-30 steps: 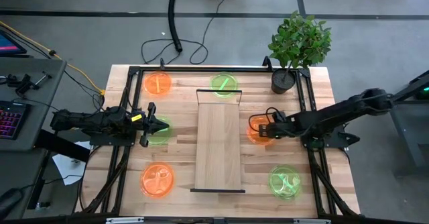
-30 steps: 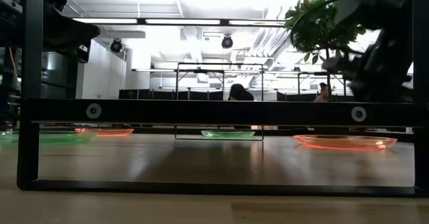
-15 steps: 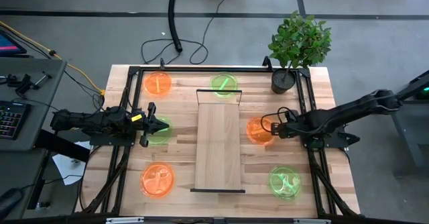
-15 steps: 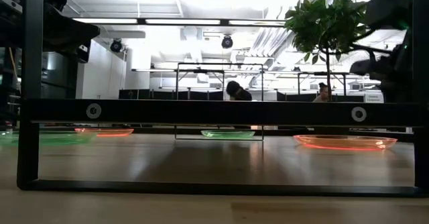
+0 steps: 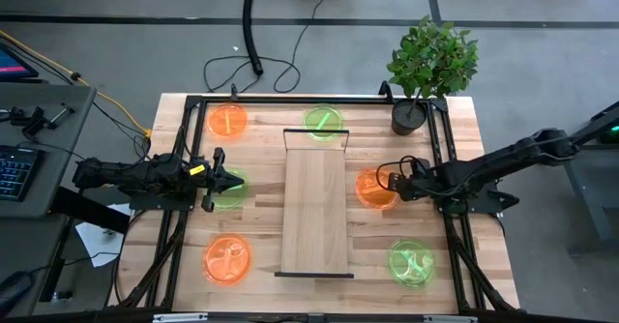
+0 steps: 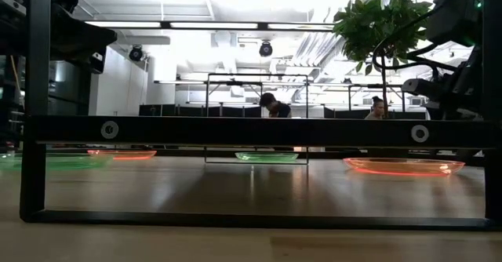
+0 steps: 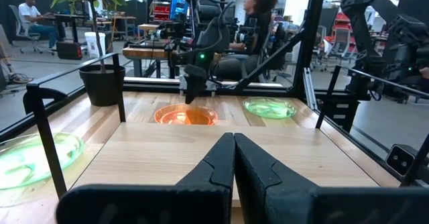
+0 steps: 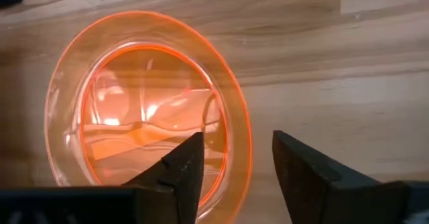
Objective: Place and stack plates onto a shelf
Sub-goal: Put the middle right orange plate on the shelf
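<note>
the right gripper (image 8: 233, 163) hangs over the near rim of an orange plate (image 5: 373, 189) that lies flat on the desk (image 5: 492, 234) just right of the shelf (image 5: 314, 202). its jaws stand open, one finger over the plate's bowl and the other outside the rim, so the rim sits between them; whether they touch it cannot be told. in the high view the right gripper (image 5: 400, 185) is at the plate's right edge, with its arm stretching away to the right.

the left gripper (image 5: 222, 182) waits at the left of the shelf, over a green plate (image 5: 230, 190), its jaws closed (image 7: 233, 158) and pointing across the shelf board.

the shelf top is bare wood. a second green plate (image 5: 323, 122) lies at the shelf's far end, touching or just beside its black frame. an orange plate (image 5: 226, 121) sits at the far left, another orange plate (image 5: 227, 260) at the near left, and a third green plate (image 5: 410, 261) at the near right, all well apart. a potted plant (image 5: 426, 67) stands at the far right corner, near the right arm.
</note>
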`<action>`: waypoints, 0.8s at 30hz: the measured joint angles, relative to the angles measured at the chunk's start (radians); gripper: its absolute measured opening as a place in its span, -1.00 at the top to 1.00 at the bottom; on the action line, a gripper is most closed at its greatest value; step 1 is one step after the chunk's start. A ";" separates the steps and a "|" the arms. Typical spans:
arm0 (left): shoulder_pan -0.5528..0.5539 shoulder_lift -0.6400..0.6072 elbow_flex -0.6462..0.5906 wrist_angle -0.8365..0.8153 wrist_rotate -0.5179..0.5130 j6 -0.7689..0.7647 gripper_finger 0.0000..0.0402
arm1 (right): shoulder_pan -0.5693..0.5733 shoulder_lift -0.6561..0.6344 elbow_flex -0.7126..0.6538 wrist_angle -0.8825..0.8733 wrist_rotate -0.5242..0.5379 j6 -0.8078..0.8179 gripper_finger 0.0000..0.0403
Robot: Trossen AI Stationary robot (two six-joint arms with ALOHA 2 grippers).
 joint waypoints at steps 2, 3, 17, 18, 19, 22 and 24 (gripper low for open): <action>0.000 0.000 0.000 0.000 0.000 0.000 1.00 | 0.000 0.020 0.000 0.021 0.000 0.004 0.22; 0.000 0.000 0.000 0.000 0.000 0.000 1.00 | 0.000 0.033 0.000 0.036 -0.003 0.004 0.22; 0.000 0.000 0.000 0.000 0.000 0.000 1.00 | 0.000 0.175 0.003 0.131 -0.010 0.049 0.59; 0.000 0.000 0.000 0.000 0.000 0.000 1.00 | 0.000 0.175 0.002 0.128 -0.011 0.050 0.72; 0.000 0.000 0.000 0.000 0.000 0.000 1.00 | 0.000 0.175 0.002 0.126 -0.011 0.054 0.85; 0.000 0.000 0.000 0.000 0.000 0.000 1.00 | 0.003 0.168 0.002 0.127 -0.001 0.093 0.93; 0.000 0.000 0.000 0.000 0.000 0.000 1.00 | 0.003 0.151 0.000 0.122 0.000 0.094 0.96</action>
